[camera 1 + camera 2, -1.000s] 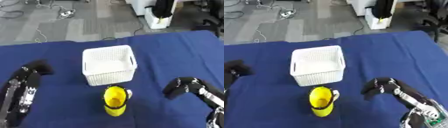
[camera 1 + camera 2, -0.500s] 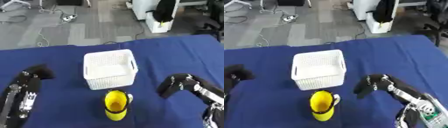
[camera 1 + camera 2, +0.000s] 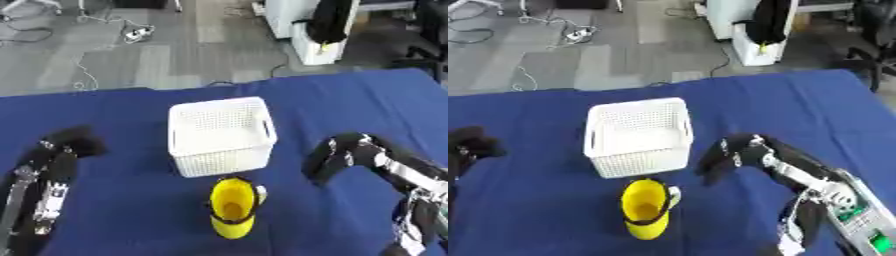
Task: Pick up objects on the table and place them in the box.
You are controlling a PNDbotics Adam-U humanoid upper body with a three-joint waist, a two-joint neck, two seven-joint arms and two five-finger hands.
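The yellow mug stands upright on the blue table, just in front of the near wall of the white basket, close to it and possibly touching. The mug's open mouth faces up, and the handle projects to the robot's right.

The right hand hangs above the table to the right of the mug and level with the basket's near right corner. Its fingers point roughly level toward the mug, loosely bent and apart, with nothing held. From this hand the mug lies to the left and slightly nearer the robot, handle side first. The right hand is the nearer of the 2.

The left hand sits well apart on the far left. It holds nothing, but whether its fingers are curled or straight cannot be told.

Judgement: the approach runs leftward across bare cloth, with no object between the fingers and the handle. The basket wall directly behind the mug limits clearance on that side. The basket appears to hold nothing. Beyond the table edge, floor cables and office furniture play no part.
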